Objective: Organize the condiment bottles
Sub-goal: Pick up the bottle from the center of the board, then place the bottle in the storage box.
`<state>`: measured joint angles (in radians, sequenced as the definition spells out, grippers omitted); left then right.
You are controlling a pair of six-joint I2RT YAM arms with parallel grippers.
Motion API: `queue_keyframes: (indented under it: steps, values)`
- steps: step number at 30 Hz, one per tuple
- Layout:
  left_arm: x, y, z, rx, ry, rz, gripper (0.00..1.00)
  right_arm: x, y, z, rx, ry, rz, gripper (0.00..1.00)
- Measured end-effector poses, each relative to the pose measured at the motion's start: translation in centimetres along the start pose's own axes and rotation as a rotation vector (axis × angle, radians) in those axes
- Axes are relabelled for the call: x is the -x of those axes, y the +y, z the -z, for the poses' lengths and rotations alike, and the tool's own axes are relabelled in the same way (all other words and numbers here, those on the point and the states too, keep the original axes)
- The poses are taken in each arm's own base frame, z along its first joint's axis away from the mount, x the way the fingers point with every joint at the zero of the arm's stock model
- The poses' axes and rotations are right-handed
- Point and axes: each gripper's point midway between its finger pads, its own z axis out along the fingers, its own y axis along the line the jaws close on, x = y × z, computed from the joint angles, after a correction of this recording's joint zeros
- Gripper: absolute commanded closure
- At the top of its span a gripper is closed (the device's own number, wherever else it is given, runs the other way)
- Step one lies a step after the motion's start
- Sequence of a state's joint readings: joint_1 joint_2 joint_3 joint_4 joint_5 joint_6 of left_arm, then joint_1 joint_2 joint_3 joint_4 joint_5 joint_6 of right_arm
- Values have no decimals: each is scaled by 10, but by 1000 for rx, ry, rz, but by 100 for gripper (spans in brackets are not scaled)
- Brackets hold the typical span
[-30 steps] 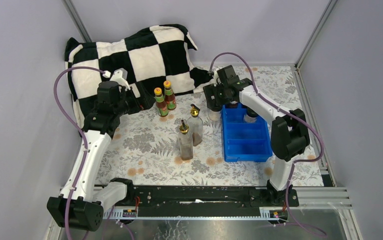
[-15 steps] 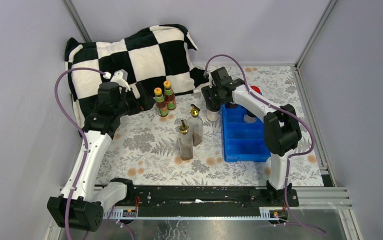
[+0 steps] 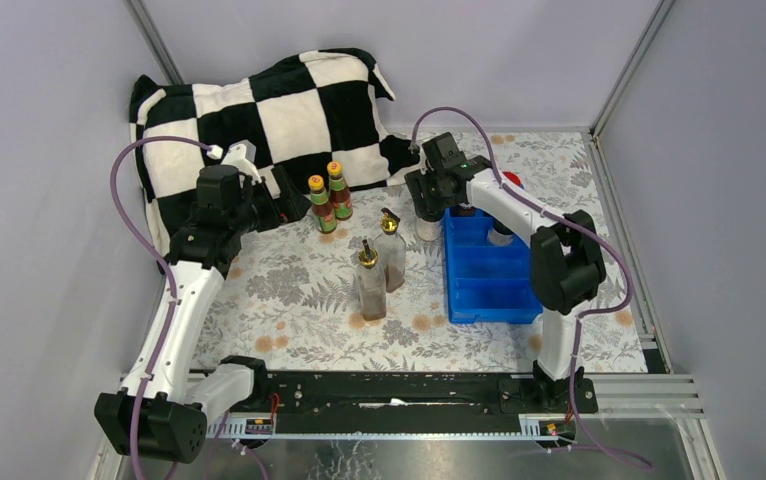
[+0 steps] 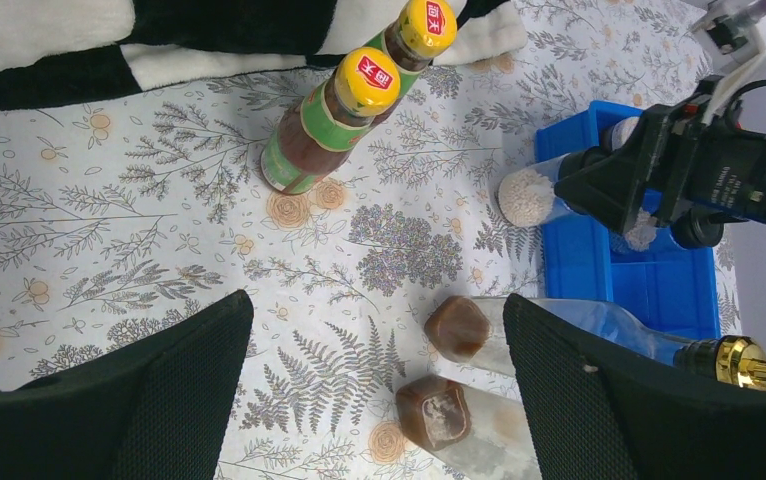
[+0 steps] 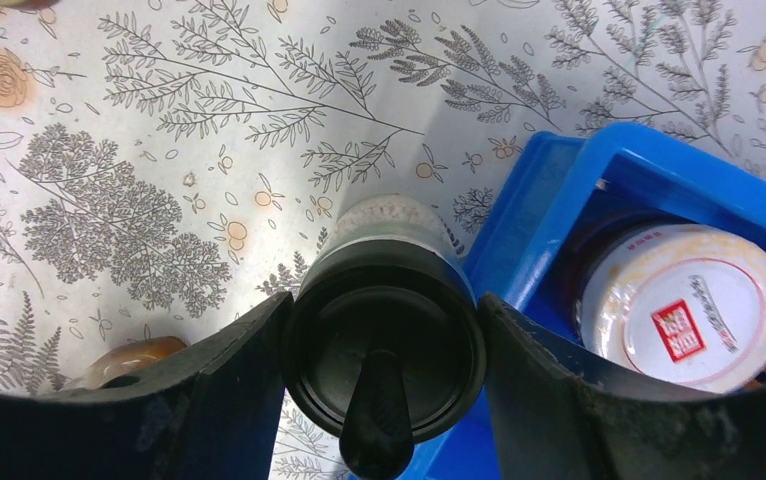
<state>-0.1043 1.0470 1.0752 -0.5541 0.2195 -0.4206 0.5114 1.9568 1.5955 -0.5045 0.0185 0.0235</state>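
Observation:
My right gripper (image 5: pixel 384 340) is shut on the black cap of a clear shaker (image 5: pixel 384 330) that stands against the left outer wall of the blue tray (image 3: pixel 489 290). A white-lidded jar (image 5: pixel 684 305) sits in the tray's far compartment, and a second black-capped shaker (image 3: pixel 500 235) is also in the tray. Two orange-capped sauce bottles (image 4: pixel 329 130) stand by the cloth. Two gold-spouted clear bottles (image 3: pixel 370 285) stand mid-table. My left gripper (image 4: pixel 374 310) hangs open above the table, near the orange-capped bottles, holding nothing. A red-lidded jar (image 3: pixel 512 181) shows behind the right arm.
A black-and-white checkered cloth (image 3: pixel 259 110) is bunched at the back left. Metal frame posts and grey walls close in the table on three sides. The tray's near compartments (image 3: pixel 494 295) hold nothing.
The right gripper's jaws have closed onto the shaker's black cap, and the right arm's elbow has shifted slightly left. The left arm has stayed put.

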Motion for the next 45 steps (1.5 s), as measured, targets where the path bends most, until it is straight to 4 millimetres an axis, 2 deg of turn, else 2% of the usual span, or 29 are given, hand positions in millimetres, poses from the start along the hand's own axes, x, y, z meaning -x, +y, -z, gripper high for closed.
queue_keyframes:
  steps: [6, 14, 20, 38, 45]
  values:
    - [0, 0, 1, -1, -3, -1, 1, 19, 0, 34, -12, -70, 2, 41]
    - [1, -1, 3, -4, -9, -2, 1, 59, 1, 106, -15, -244, 2, 41]
    - [1, 1, 3, 6, -9, -2, 1, 64, -5, 147, -41, -307, -2, 41]
    - [2, 1, 5, 13, -16, -3, 1, 50, -24, 183, -138, -326, -15, 41]
    - [2, 1, 4, 12, -16, -3, 1, 27, -32, 176, -174, -285, -15, 41]
